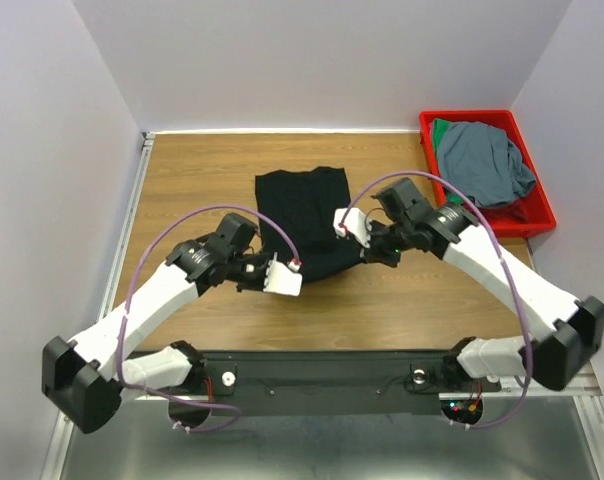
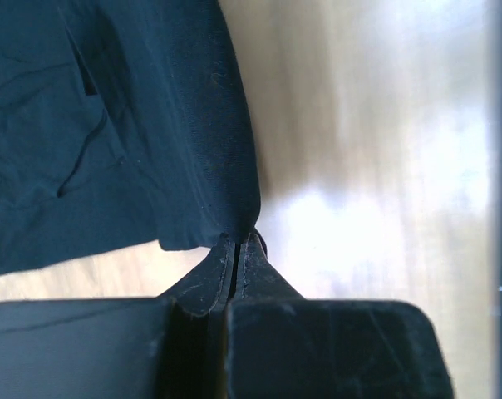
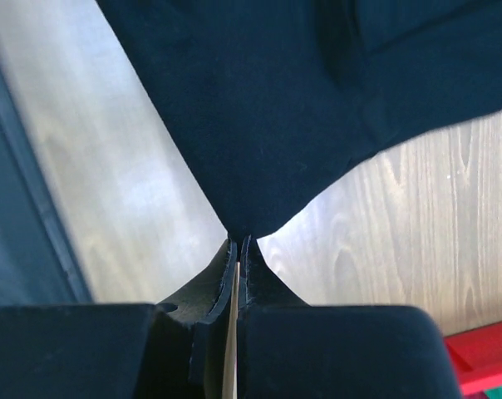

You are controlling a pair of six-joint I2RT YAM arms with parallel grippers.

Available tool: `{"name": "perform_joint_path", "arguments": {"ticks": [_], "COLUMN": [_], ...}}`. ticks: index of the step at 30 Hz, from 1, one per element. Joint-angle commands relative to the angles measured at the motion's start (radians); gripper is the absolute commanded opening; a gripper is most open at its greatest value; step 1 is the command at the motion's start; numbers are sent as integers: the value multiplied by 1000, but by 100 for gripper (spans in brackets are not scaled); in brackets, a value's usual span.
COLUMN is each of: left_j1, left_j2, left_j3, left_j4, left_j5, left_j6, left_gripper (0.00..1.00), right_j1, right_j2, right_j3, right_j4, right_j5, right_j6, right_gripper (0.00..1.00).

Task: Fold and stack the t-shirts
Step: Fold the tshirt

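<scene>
Walls of pale white close in a wood table [image 1: 197, 180] in the overhead view. At left centre the left gripper [image 1: 262, 268] is held well above the wood with its jaws pressed together on the lower left corner of the black t-shirt [image 1: 304, 215]. The left wrist view shows a hem edge nipped right at the tips, with the rest of the cloth spreading to the upper left of that frame, creased and folded over itself.

The shirt lies in the middle of the table. Its upper part is flat on the wood and its lower edge is drawn into a narrower band between the two grippers.

Right of centre, the right gripper [image 1: 370, 248] is likewise closed on the shirt's lower right corner. From its wrist camera the fabric rises from the pinched tips in a taut fan toward the top of the frame, with bare wood on either side. The gripped edge is lifted clear of the table.

In the upper right corner stands a red bin [image 1: 482, 117] — inside it a slate grey-blue t-shirt [image 1: 487, 160] lies bunched on top, with a green t-shirt [image 1: 441, 130] showing at the bin's upper left corner.
</scene>
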Motion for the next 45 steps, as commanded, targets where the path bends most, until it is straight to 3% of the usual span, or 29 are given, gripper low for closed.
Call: {"name": "perform_joint_path", "arguments": {"ticks": [1, 7, 13, 17, 21, 23, 27, 34, 39, 45], "left_j1": [-75, -137, -135, -68, 127, 156, 221, 285, 307, 305], "left_j2": [-91, -164, -46, 84, 308, 439, 657, 1012, 1055, 988], "left_j3": [46, 132, 264, 376, 559, 622, 779, 899, 914, 908], "left_j4": [-135, -219, -250, -247, -284, -298, -301, -280, -206, -246], "left_j5": [78, 134, 95, 95, 179, 182, 219, 234, 237, 256], "left_j6": [-103, -205, -248, -194, -41, -3, 47, 30, -13, -4], "left_gripper": [0, 0, 0, 0, 0, 0, 0, 4, 5, 4], "right_j1": [25, 29, 18, -98, -269, -316, -360, -402, -413, -415], "right_j2": [-146, -272, -269, -183, 38, 126, 344, 711, 800, 690], "right_j3": [38, 43, 26, 42, 159, 188, 266, 478, 541, 524], "right_j4": [-145, -223, -110, -44, -32, -27, -16, 24, 27, 24], "right_j5": [-75, -92, 59, 15, -113, -126, -178, -184, -200, -235], "right_j6": [-27, -2, 30, -42, -131, -161, -195, -149, -105, -56], "right_gripper": [1, 0, 1, 1, 0, 1, 1, 1, 1, 1]}}
